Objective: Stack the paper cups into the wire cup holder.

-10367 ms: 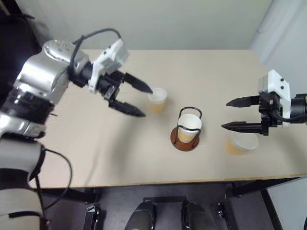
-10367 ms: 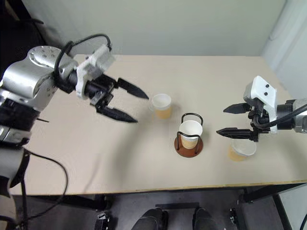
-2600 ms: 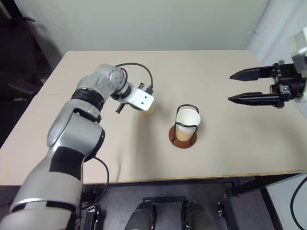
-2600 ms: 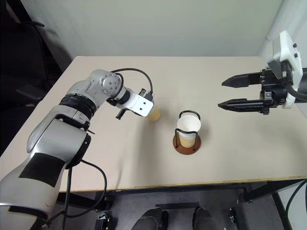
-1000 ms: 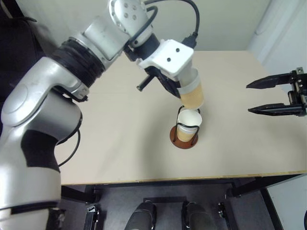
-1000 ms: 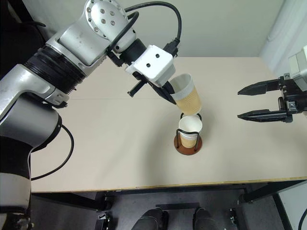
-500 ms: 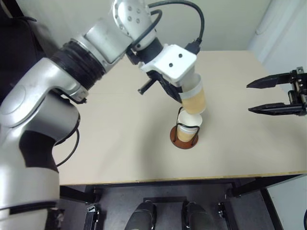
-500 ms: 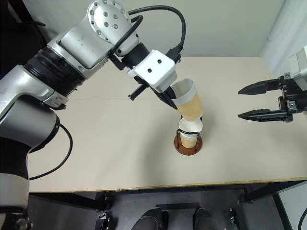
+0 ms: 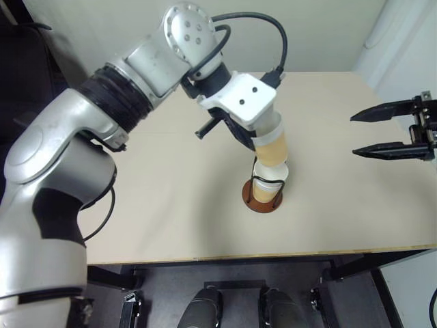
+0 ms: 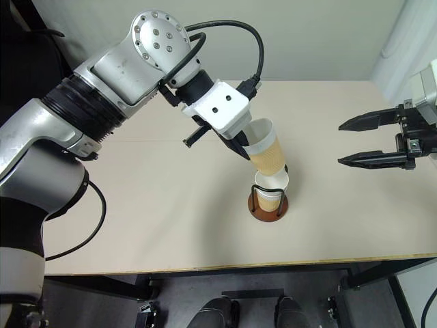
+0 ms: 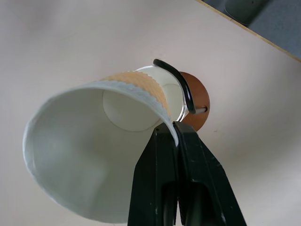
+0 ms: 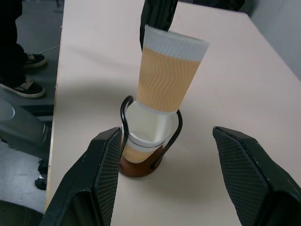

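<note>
Since a second ago we have barely moved the carried cup (image 10: pixel 265 148), and its bottom is still at the mouth of the cup already seated in the cup holder. It leans a little rather than standing straight, so we judge it only partly nested.

Our left gripper (image 11: pixel 175 141) is pinched shut on the carried cup's rim, one finger inside the wall and one outside, as the left wrist view shows. Our right gripper (image 10: pixel 360 140) hangs well off to the right of the holder with its fingers spread wide and nothing between them.

The holder stands near the middle of the table (image 10: pixel 136 205), its brown base flat on the top and its black wire loop rising around the seated cup. The right wrist view shows the lower cup sitting deep inside the wire, with the upper one poking well above it.

As for progress, we count one cup fully in place and a second on its way in. What is left for this cup, as we judge it, is to straighten it, press it down and let go. We can see only these two cups on the table, so we cannot tell where a further cup lies or whether one is already nested inside the seated one.
</note>
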Available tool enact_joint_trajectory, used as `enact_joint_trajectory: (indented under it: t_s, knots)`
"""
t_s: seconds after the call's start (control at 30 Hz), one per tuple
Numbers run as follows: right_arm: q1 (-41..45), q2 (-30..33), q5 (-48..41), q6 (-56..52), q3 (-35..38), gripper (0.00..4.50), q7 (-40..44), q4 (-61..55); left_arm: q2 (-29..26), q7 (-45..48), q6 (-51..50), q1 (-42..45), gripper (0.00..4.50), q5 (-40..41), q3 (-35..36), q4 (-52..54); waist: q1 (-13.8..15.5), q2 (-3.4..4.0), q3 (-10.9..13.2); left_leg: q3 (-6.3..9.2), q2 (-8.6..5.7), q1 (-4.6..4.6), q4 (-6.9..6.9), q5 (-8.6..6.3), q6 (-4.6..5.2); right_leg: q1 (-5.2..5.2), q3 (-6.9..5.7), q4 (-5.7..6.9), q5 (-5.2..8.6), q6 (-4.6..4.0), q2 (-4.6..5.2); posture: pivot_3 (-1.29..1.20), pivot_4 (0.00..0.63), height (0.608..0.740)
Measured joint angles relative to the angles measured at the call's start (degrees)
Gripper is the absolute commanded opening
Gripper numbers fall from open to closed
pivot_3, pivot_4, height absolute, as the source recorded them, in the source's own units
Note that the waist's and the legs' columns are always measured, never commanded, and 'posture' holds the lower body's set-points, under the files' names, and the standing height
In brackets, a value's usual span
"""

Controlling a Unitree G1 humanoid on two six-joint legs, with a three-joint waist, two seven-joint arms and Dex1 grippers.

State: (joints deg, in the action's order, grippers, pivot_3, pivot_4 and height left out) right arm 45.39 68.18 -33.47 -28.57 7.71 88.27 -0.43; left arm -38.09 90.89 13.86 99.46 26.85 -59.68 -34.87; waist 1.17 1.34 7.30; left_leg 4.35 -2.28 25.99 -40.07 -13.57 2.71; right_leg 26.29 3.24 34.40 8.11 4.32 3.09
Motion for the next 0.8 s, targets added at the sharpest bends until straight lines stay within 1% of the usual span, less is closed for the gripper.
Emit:
enact_joint_trajectory:
  t_s: [0.8]
  knots:
    - [1.43, -0.57, -0.02, -1.31, -0.09, 3.11, -0.65, -0.19, 3.02, 0.0, 2.69, -0.57, 0.04, -3.65, 0.09, -6.49, 0.11, 0.01, 0.01, -0.05, -0.05, 0.05, 0.02, -0.04, -0.07, -0.11, -0.08, -0.39, -0.08, 0.12, -0.02, 0.0, 0.15, 0.74]
